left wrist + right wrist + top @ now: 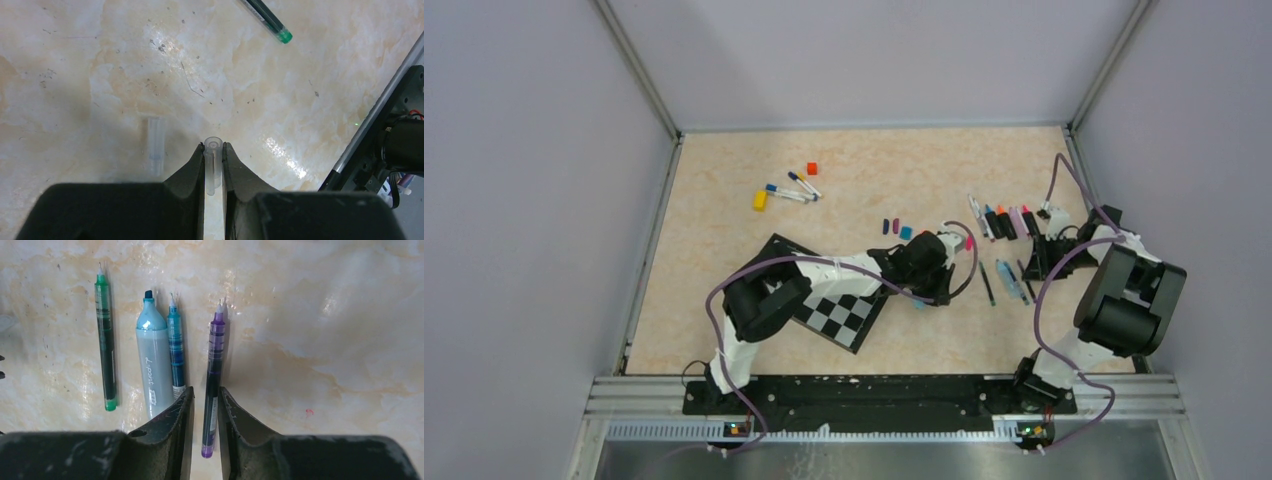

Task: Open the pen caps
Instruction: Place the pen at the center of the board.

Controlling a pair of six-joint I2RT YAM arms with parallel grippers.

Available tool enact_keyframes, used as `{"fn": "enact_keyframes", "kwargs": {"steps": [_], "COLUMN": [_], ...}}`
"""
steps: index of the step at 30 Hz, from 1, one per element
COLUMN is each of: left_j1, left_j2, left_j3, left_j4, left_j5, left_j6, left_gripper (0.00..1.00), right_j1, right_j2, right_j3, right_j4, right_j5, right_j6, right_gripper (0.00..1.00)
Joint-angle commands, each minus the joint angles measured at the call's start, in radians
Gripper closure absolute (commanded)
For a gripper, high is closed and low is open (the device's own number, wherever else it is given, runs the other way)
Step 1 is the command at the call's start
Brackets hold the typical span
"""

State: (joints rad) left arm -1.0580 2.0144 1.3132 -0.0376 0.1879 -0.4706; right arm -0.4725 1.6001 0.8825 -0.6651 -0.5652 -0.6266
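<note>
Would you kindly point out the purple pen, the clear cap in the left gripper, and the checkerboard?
purple pen [215,352]: right wrist view, mid-barrel.
clear cap [213,146]: left wrist view, round end.
checkerboard [842,316]: top external view, checkered face.

The green pen [267,20] runs off the far edge of the left wrist view. The left pincer [213,146] hides the near end of the clear cap [213,143]. From above, we find the loose caps [906,232] too small to make out.
</note>
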Motion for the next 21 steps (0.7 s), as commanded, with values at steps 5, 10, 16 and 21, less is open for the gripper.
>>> {"fn": "enact_keyframes", "kwargs": {"steps": [5,10,16,21], "left_j1": [-0.008,-0.008,-0.008,-0.009], "left_j2": [0.031,0.049,0.072,0.099], "left_j3": [0.070,0.094,0.131,0.174], "left_j4": [-0.036,-0.059,-0.090,-0.121], "left_j5": [-0.023,-0.036,-0.062,-0.081], "left_j6": [0.020,0.018,0.031,0.052], "left_gripper": [0.93,0.88,0.83,0.77], "right_j1": [-0.005,-0.006,-0.005,-0.005], "right_j2": [-0.023,-0.037,-0.039,-0.040], "right_j3": [0.041,0.035,0.034,0.033], "right_j4": [-0.002,-0.001,-0.001,-0.005], "right_j5": [-0.044,-0.057,-0.068,-0.077], "right_j6": [-0.001,0.001,0.001,-0.001], "right_gripper": [0.77,0.76,0.76,0.75]}}
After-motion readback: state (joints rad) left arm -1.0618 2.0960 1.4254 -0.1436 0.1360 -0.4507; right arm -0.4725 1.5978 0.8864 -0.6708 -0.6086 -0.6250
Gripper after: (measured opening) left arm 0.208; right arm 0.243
